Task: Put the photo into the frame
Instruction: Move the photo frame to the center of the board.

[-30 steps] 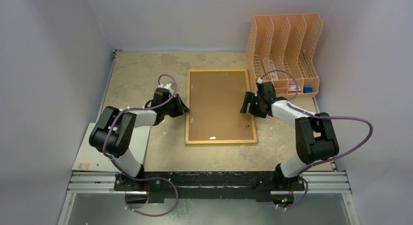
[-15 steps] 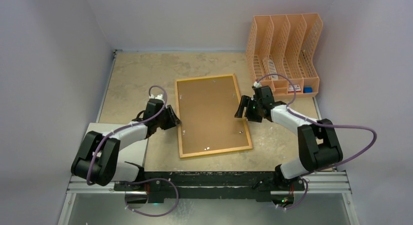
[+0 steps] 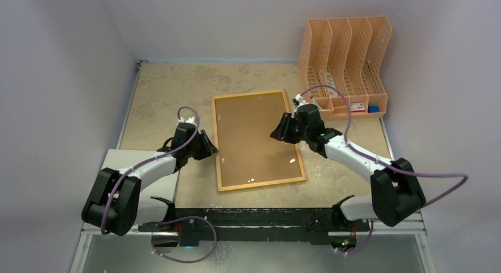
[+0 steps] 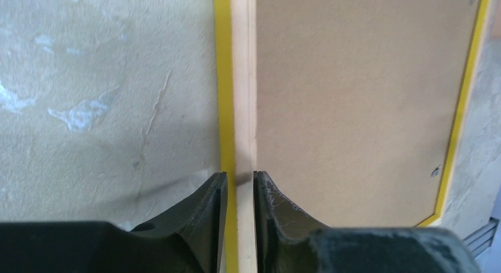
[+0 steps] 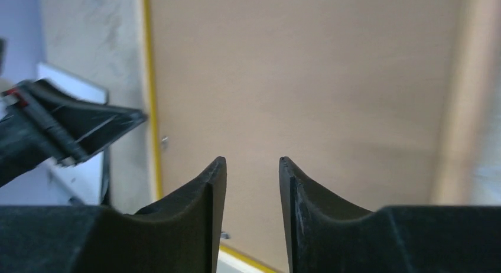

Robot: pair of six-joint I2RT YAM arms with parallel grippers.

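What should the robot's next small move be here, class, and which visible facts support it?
Probably lower the right tool onto the brown backing board to start freeing it. The frame lies back up with the board seated in it, the left tool clamps its left rail, and the right tool hangs open above the board, holding nothing.

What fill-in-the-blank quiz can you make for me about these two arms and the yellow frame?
The left pincer is shut on the frame at its ___ edge.
The right pincer is open and holds ___.
The frame lies with its ___ facing up.
The peach file rack has ___ compartments.
Missing words: left; nothing; back; four.
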